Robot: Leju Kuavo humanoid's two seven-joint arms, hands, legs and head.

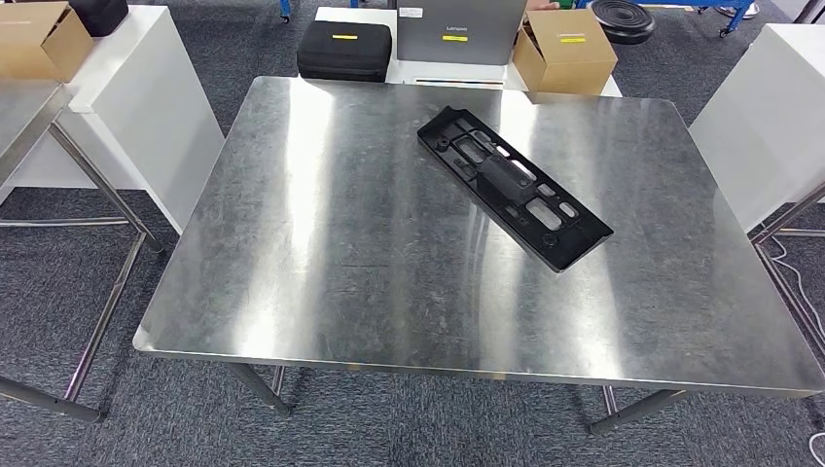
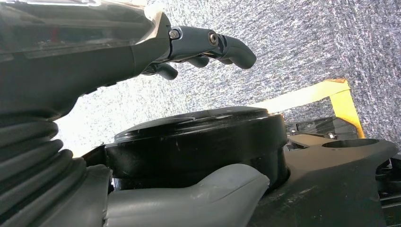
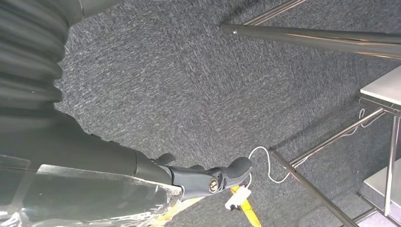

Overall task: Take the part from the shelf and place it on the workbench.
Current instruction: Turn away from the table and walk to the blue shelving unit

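The black part (image 1: 514,187) lay flat on the steel workbench (image 1: 321,263), set diagonally toward the far right of its middle, with no hand on it. The left hand (image 2: 198,49) hung over grey carpet, well apart from the part, its dark fingers (image 2: 234,47) loosely extended and holding nothing. The right hand (image 3: 203,177) likewise hung above the carpet beside a workbench leg (image 3: 312,189), fingers (image 3: 236,168) slightly parted and empty.

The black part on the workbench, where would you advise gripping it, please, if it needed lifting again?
Probably across its narrow width near the raised middle of the part, coming from above: it lies flat and diagonal on the workbench, long and slim, so mid-length should balance it.
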